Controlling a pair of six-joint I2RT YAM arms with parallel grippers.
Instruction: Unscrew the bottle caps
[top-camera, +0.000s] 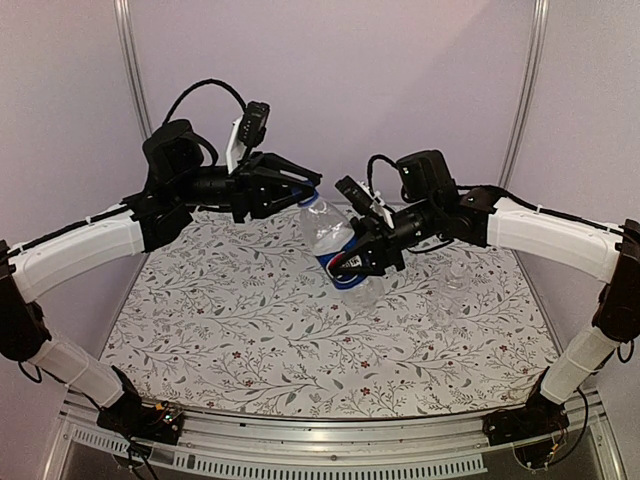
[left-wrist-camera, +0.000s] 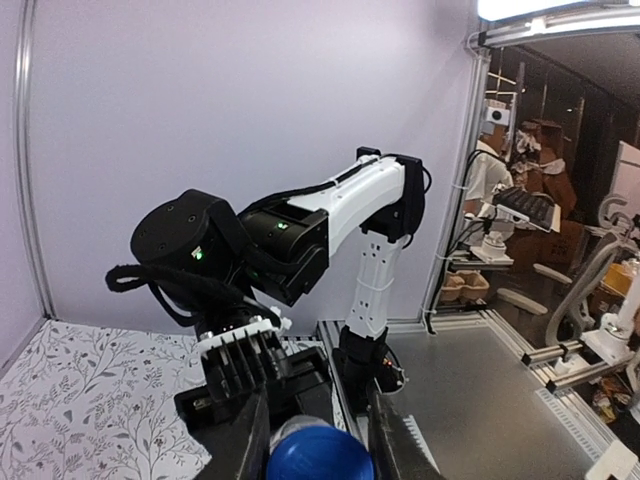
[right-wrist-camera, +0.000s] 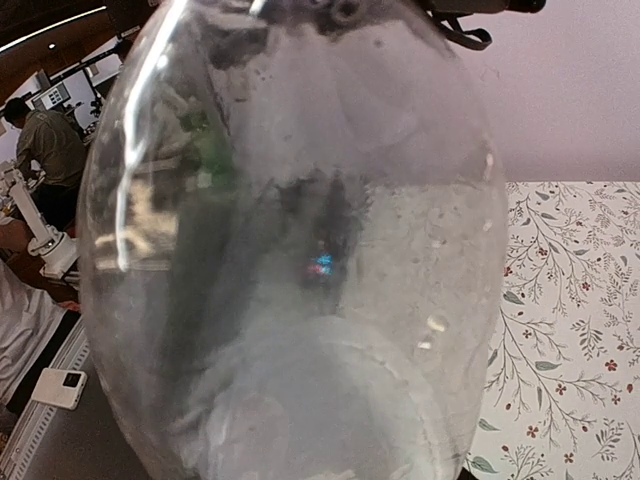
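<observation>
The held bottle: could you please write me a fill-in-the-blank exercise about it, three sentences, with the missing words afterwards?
1. Between the fingers of the left gripper sits a cap of ____ colour.
2. The right gripper holds the bottle ____ the table, not on it.
3. The bottle's cap end points to the ____ side of the top view.
Missing words: blue; above; left.
</observation>
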